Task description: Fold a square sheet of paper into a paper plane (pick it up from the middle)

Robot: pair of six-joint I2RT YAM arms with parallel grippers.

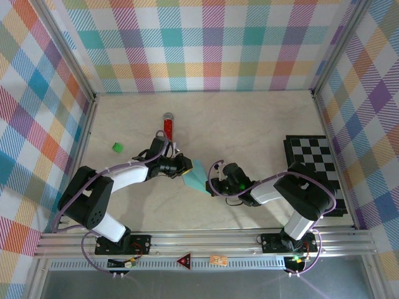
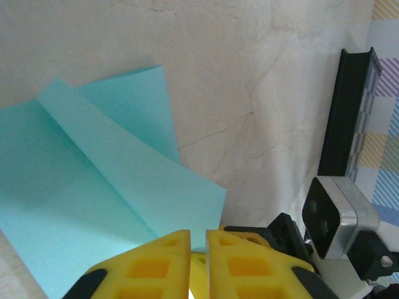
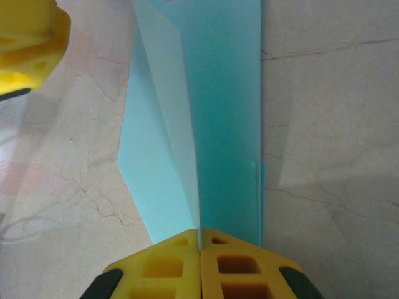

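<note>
**Top external view: paper plane (image 1: 197, 176) lies between both grippers**

The light cyan paper plane, part folded into a narrow pointed shape, lies on the marbled table (image 1: 249, 118) near the middle, slightly toward the arms. In the right wrist view its lengthwise crease (image 3: 198, 187) runs straight into the right gripper (image 3: 199, 240), whose yellow fingers are pressed together on the paper. The left gripper (image 2: 199, 246) sits at the plane's other side. Its fingers are drawn nearly together with a thin slit between them, and the paper's edge reaches their tips. I cannot tell whether they pinch it. Behind the left gripper lies a red glittery tube (image 1: 167, 128), with a small green block (image 1: 117, 147) further left. The checkered board (image 1: 318, 156) lies at the right wall.
</note>
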